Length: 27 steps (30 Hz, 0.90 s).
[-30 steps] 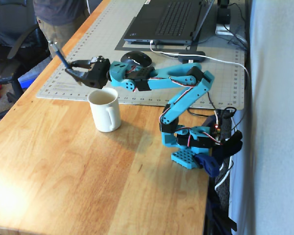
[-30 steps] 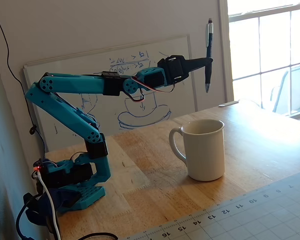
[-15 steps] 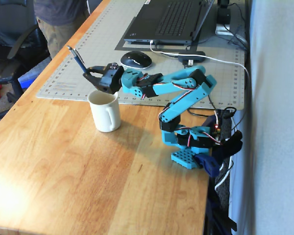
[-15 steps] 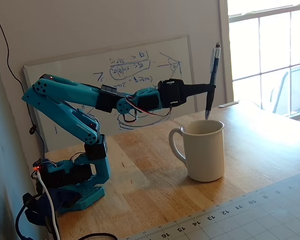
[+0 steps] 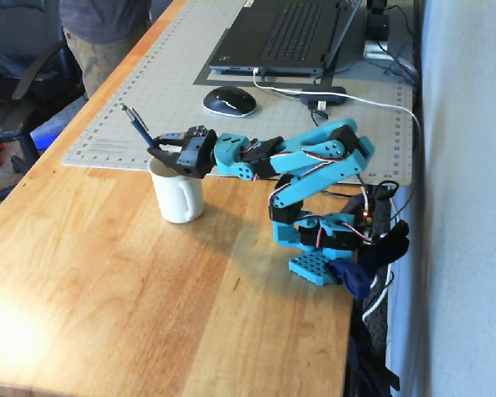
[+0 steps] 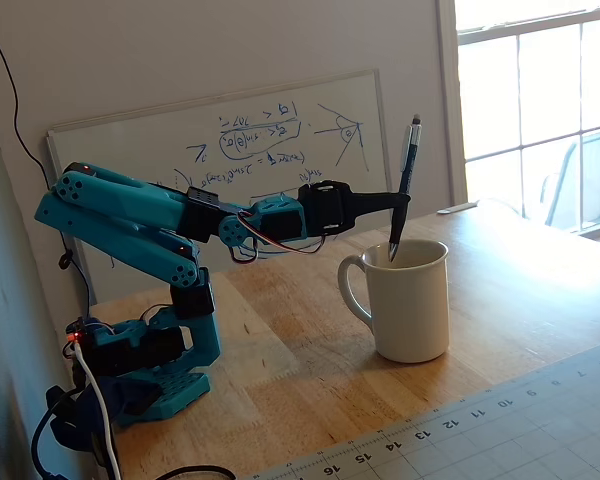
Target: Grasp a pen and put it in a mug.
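Observation:
My gripper (image 5: 156,148) is shut on the dark blue pen (image 5: 137,123) and holds it nearly upright right over the cream-white mug (image 5: 180,195). In a fixed view the pen (image 6: 408,165) is gripped near its middle by the gripper (image 6: 400,201). Its silvery tip hangs at rim level, just inside the opening of the mug (image 6: 411,305). The mug stands upright on the wooden table (image 5: 107,273), with its handle (image 6: 351,290) towards the arm's base (image 6: 150,360).
A grey cutting mat (image 5: 161,78) lies behind the mug, with a black mouse (image 5: 229,101) and a laptop (image 5: 285,33) on it. A white cable (image 5: 372,103) runs to the base. A whiteboard (image 6: 160,160) leans on the wall. A person (image 5: 99,37) stands at the far left.

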Motion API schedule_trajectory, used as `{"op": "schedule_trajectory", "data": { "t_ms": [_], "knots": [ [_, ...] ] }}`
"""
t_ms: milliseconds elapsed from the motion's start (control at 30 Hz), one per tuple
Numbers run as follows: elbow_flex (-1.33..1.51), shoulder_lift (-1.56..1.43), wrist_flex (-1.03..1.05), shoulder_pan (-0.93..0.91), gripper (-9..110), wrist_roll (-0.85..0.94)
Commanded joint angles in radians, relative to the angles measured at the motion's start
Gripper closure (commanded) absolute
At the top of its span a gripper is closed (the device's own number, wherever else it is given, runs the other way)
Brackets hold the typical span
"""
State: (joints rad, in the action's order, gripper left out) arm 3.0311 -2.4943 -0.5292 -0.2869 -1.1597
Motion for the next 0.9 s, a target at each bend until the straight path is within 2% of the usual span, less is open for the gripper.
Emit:
{"op": "schedule_trajectory", "data": {
  "t_ms": [0, 333, 467, 667, 867],
  "knots": [
    [-0.017, -0.063, -0.029, 0.012, 97, -0.006],
    [-0.015, -0.066, -0.031, 0.015, 76, -0.002],
    [-0.017, -0.067, -0.031, 0.015, 78, -0.003],
    [-0.044, -0.156, -0.017, 0.051, 87, 0.026],
    [-0.129, -0.192, 0.146, 0.146, 93, 0.265]
  ]
}}
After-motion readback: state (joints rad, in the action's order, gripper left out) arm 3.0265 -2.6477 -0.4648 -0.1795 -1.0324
